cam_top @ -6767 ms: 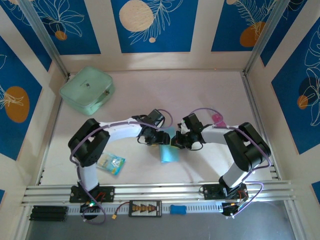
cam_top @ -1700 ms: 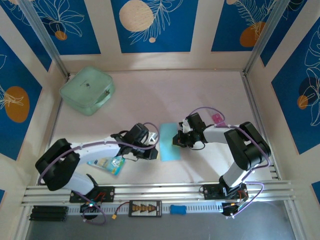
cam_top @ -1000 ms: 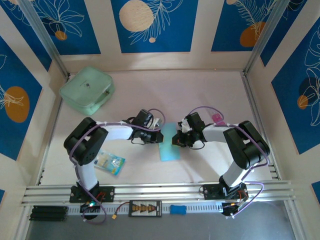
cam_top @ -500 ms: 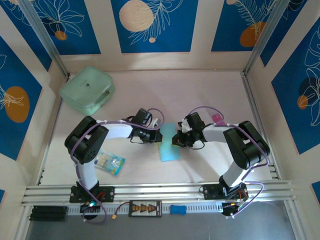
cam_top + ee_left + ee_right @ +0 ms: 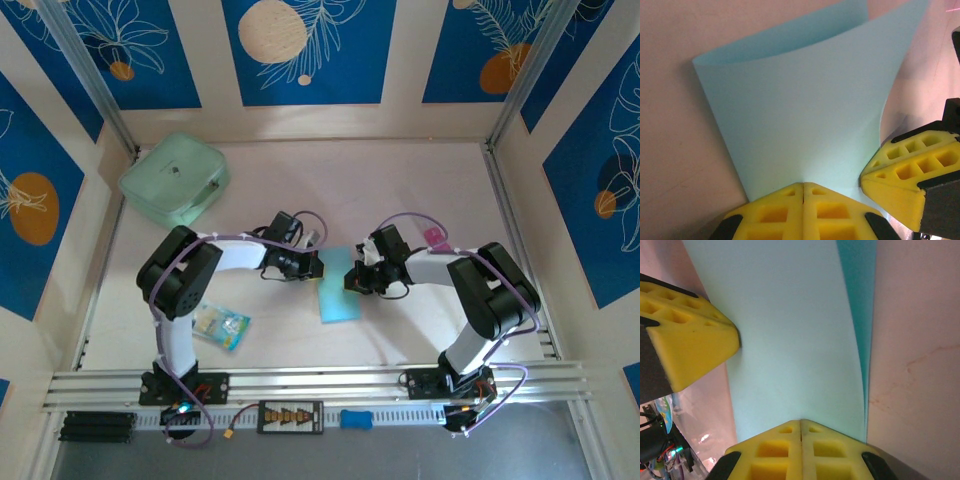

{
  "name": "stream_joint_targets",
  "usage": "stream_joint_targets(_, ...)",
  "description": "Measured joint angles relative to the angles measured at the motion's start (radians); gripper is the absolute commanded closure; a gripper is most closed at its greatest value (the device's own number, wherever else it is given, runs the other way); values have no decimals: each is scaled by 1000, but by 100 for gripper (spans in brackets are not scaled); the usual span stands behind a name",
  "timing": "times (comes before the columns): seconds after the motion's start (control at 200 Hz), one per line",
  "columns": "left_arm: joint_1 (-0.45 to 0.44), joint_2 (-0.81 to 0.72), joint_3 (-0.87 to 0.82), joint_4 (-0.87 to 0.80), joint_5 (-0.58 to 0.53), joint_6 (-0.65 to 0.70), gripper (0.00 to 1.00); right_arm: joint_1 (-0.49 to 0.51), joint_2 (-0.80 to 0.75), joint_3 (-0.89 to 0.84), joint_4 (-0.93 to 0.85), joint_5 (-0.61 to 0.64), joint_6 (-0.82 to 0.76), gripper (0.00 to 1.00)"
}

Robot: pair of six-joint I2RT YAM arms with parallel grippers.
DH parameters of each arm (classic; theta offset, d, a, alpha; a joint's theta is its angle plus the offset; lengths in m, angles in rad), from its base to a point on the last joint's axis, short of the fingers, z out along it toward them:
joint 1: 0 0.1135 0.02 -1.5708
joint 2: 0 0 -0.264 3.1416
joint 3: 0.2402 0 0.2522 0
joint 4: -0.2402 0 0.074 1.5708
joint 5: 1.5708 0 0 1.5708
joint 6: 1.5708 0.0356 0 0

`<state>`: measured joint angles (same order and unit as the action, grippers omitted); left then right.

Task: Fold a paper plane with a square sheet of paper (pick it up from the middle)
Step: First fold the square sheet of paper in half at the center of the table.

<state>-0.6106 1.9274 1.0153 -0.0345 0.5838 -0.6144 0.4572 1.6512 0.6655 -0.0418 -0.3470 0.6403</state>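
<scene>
Tucked left elbow [image 5: 178,272] inward since a moment ago. Just one folded square sheet of paper [image 5: 338,292] on the counter [image 5: 400,190], touched by left jaws and right jaws, both closed up; one pouch [image 5: 173,180], one packet [image 5: 221,326].

Light-blue square sheet of paper [image 5: 339,290] on a pale pinkish-cream table [image 5: 400,190].
Plain and unprinted, with a darker teal strip at one o'clock in the right wrist view; bright yellow, grid-holed fingers on the left gripper [image 5: 803,186] and right gripper [image 5: 801,422]; mint-green pouch [image 5: 174,180] at ten o'clock; printed blue-and-white packet [image 5: 221,326] at eight o'clock; small pink object [image 5: 435,238] at three o'clock; blue block [image 5: 355,418] below the silver rail [image 5: 300,380] at six o'clock; white-and-black arms [image 5: 235,252] with purple cables [image 5: 405,218]; deep-blue wall panels [image 5: 300,50] with white line-drawn leaves and cream or orange discs.
</scene>
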Motion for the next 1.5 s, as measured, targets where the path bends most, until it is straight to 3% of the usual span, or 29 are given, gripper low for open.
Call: stream_joint_targets(1.501, 50, 111, 194, -134, 9, 40, 100, 0, -12, -12, 2, 5, 4, 100)
